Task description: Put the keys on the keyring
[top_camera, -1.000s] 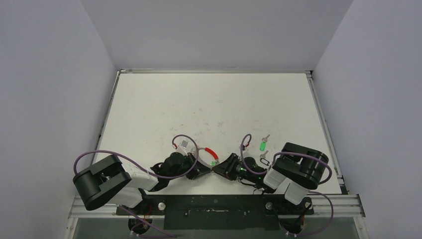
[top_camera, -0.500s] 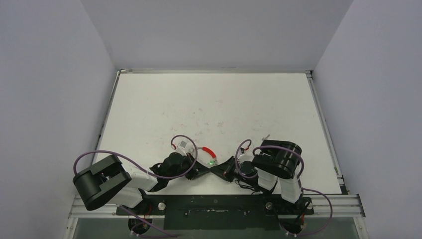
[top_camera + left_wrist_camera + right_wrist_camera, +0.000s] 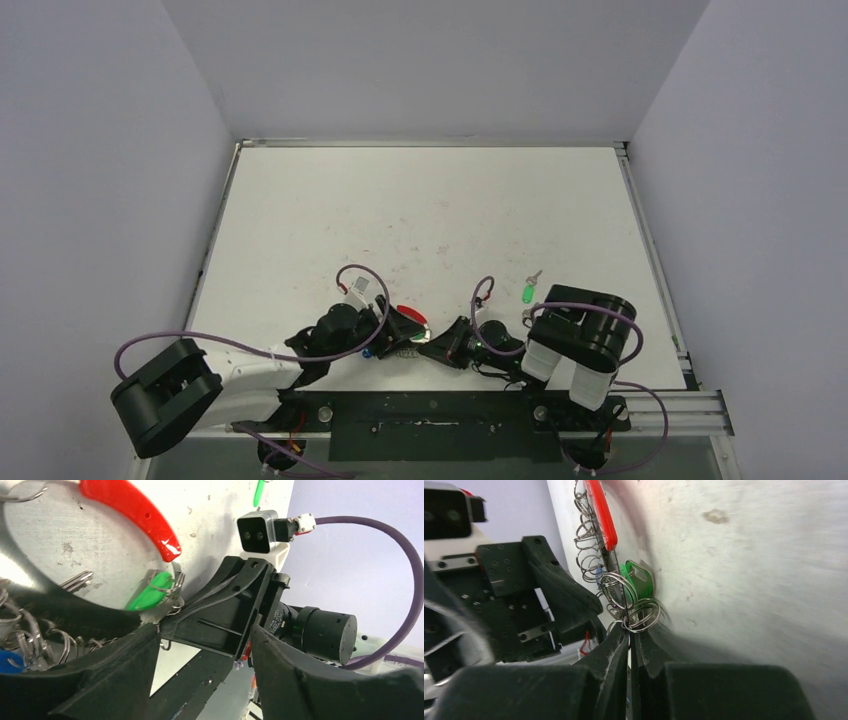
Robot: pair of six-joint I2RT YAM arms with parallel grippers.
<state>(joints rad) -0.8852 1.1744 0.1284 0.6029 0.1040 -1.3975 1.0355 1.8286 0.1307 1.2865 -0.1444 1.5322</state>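
keyring [image 3: 410, 314]: grey coil, red section, near front edge | green key [image 3: 148, 595]: touching coil end | second green key [image 3: 526, 294]: loose, well apart

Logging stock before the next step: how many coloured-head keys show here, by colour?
Green: 2, the green key at the keyring and the loose green key on the table.
Blue: 1, the blue key.
Total: 3.
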